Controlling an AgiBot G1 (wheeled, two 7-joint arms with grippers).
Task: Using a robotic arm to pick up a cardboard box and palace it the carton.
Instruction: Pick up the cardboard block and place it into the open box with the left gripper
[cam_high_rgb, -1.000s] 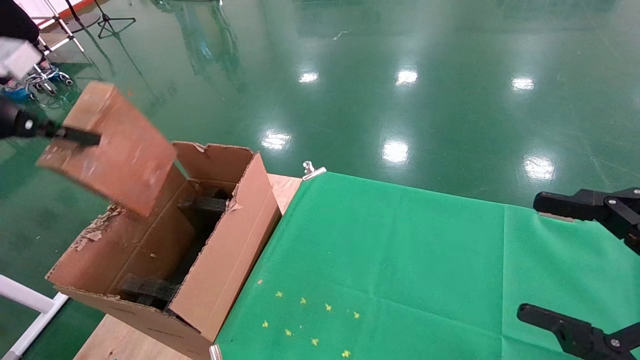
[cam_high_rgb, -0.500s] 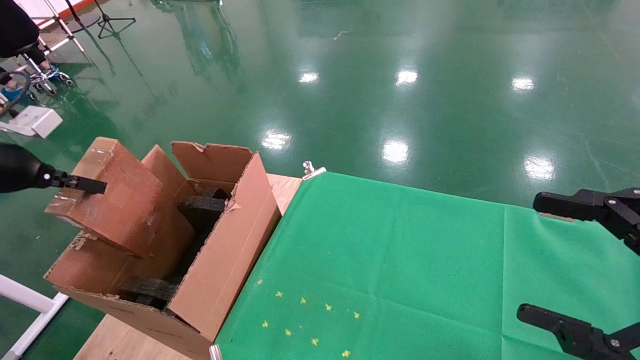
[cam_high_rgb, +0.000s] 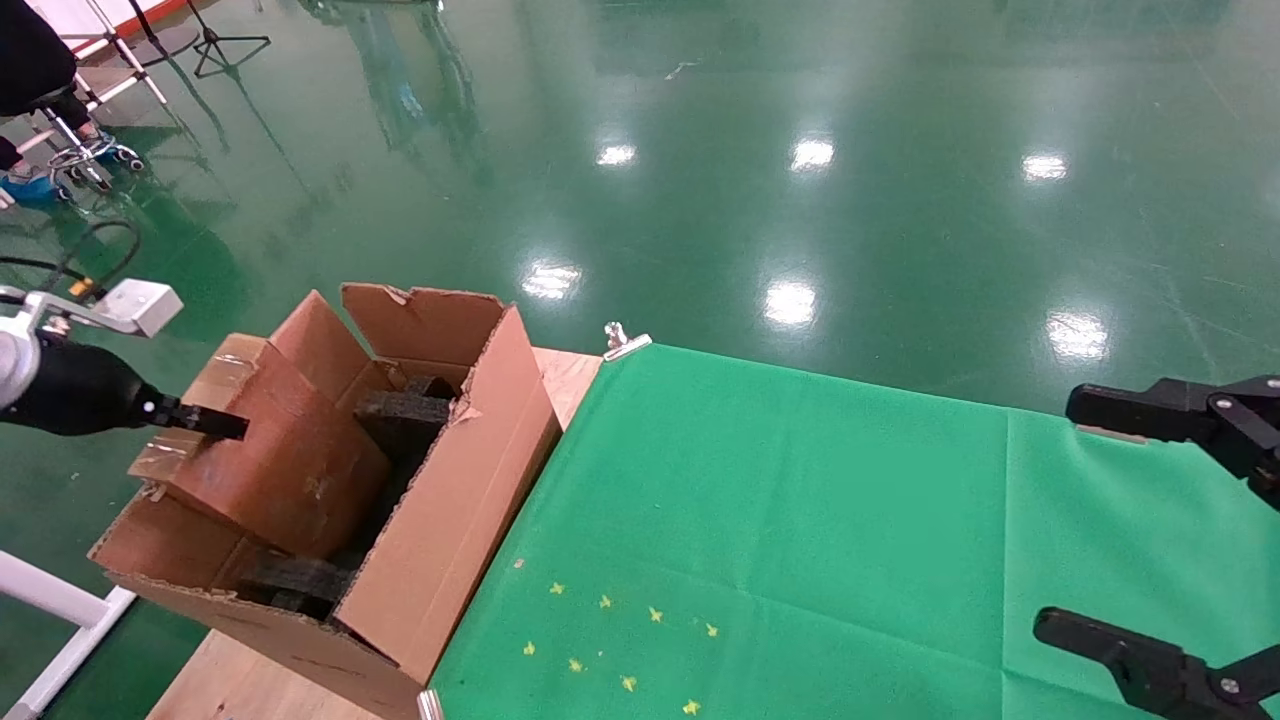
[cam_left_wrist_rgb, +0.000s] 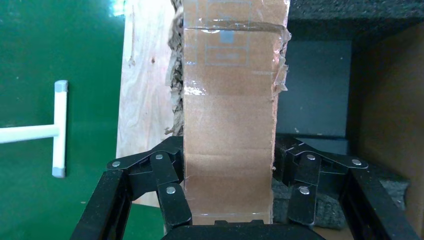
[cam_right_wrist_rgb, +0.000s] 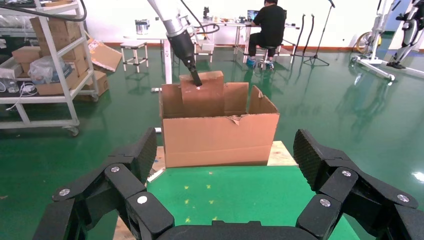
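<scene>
Cardboard box (cam_high_rgb: 275, 455) clamped between the fingers of the left gripper (cam_high_rgb: 195, 420), at lower left of the head frame, tilted and partly sunk into the open carton (cam_high_rgb: 440, 520). Seen from the left wrist, black linked fingers (cam_left_wrist_rgb: 167, 187) pressed flat on both long faces of the box, long axis running straight away from the palm toward the carton's floor. Lower end of the box already below the rim, upper taped end above it, resting against or just beside the carton's outer flap; contact with the floor not visible. Dark foam blocks (cam_high_rgb: 405, 408) just beside the box toward frame centre and another near the bottom corner, leaving only a narrow slot. Judged: placing nearly done, next move likely a short drop along the box's long axis, then release; risk of snagging on foam or the torn flap edge (cam_high_rgb: 165, 480). Open room only upward and toward the frame's left, over the green floor (cam_high_rgb: 700, 150). Right gripper (cam_high_rgb: 1150, 530) parked at the right edge above the green cloth (cam_high_rgb: 800, 500), fingers spread wide, well apart from the carton and holding nothing.
</scene>
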